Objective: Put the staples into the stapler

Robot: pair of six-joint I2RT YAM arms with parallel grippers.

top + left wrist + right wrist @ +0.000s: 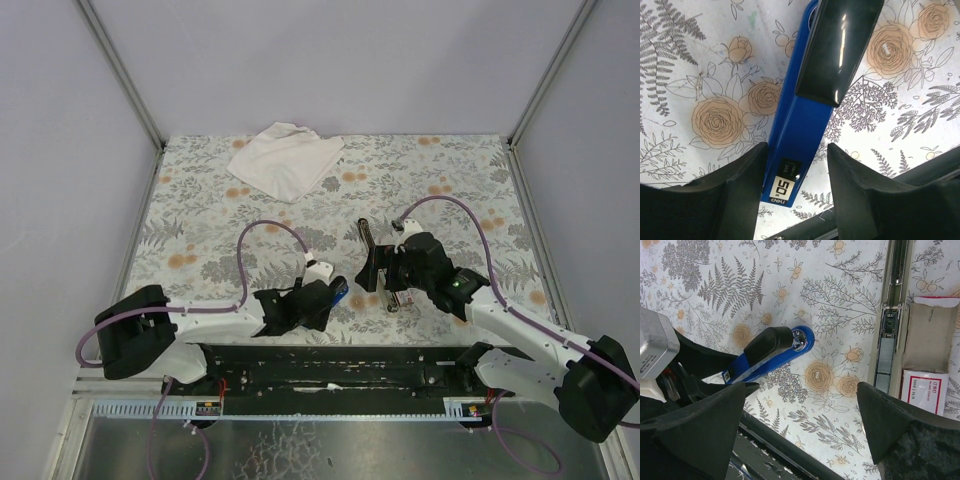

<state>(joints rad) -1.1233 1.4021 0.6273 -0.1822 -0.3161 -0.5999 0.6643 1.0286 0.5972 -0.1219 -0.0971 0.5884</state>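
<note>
Looking at the edges: the flowered table [200,230] is walled at left, right and back, and a dark rail [330,365] runs along its near side.
Open room: there are broad bare stretches on the left and far right. A white cloth [285,160] lies at the back, well apart from both arms.
Left gripper [797,147]: the jaws are partly spread and straddle the labelled end of the blue stapler [800,125]. One finger [735,195] looks to touch its side; a thin gap shows at the other.
Right gripper [801,390]: the jaws are spread wide and hold nothing, hanging over bare table between the two staplers.
Opened stapler [891,300]: its metal channel is bared, with a silvery strip in it.
Staples box [925,392]: it lies open just beside that channel, on the side away from the blue stapler.
Box axis: the long side runs parallel with the channel, and the red-and-white label is at the end nearer the right wrist camera.
</note>
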